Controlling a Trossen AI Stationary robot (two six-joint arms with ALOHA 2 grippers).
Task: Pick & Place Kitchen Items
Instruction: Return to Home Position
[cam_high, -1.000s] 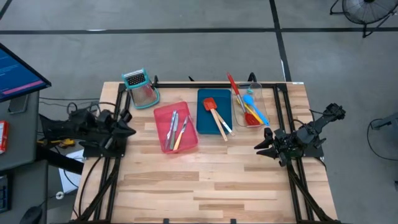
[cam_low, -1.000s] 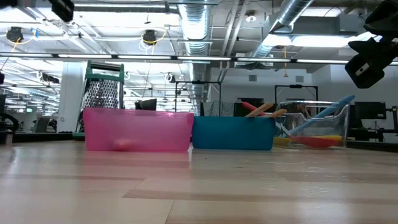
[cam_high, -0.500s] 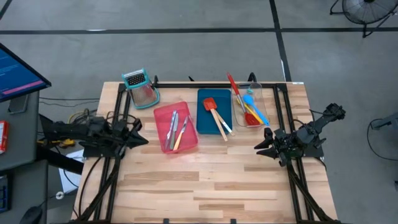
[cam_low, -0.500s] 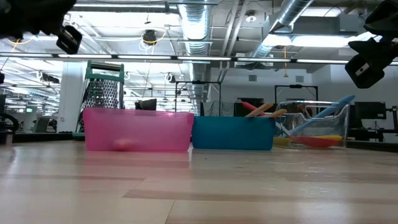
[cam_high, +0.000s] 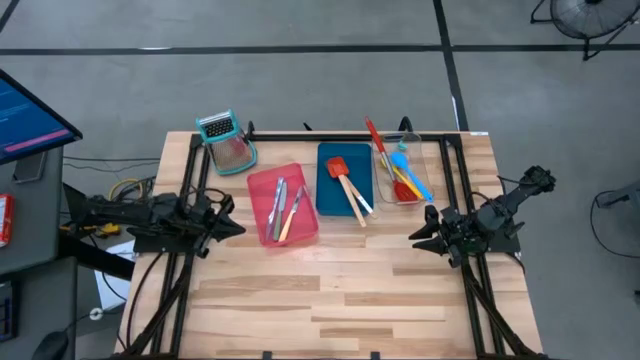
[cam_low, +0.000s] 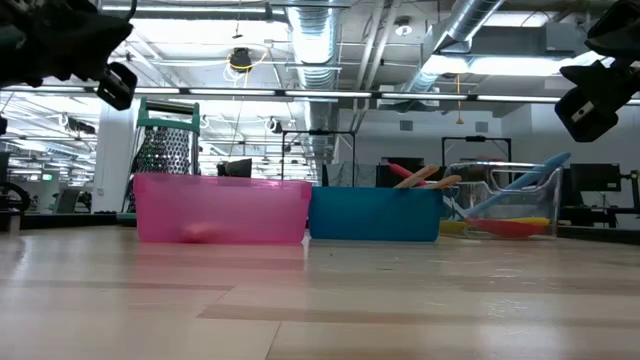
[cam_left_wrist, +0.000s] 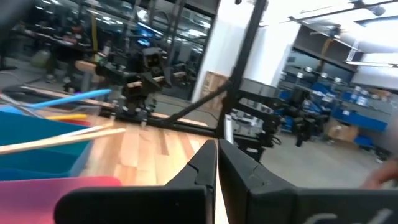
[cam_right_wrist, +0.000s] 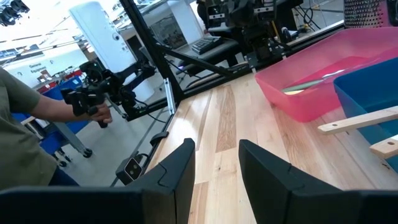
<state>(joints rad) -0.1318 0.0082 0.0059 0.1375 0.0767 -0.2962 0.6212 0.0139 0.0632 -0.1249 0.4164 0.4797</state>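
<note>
Slim knives (cam_high: 285, 208) lie in the pink tray (cam_high: 262, 187). Wooden-handled red and grey spatulas (cam_high: 348, 186) lie in the blue tray (cam_high: 328, 195). The long red spoon (cam_high: 381, 150) and the yellow and blue spoons (cam_high: 408, 176) lie in the clear tray (cam_high: 428, 160). My left gripper (cam_high: 236, 228) (cam_left_wrist: 217, 149) hovers shut and empty just left of the pink tray. My right gripper (cam_high: 415, 237) (cam_right_wrist: 216, 149) is open and empty above the table, near and right of the clear tray.
A teal-framed metal grater (cam_high: 228, 143) stands at the far left, behind the pink tray. Bare wooden tabletop (cam_high: 330, 290) fills the near half. Dark arm frames run along both side edges. A person's arm (cam_right_wrist: 43, 106) shows beyond the table in the right wrist view.
My left gripper has moved from the table's left edge toward the right, to beside the pink tray's left side, and has come lower in the low view. The trays and utensils have stayed in place.
</note>
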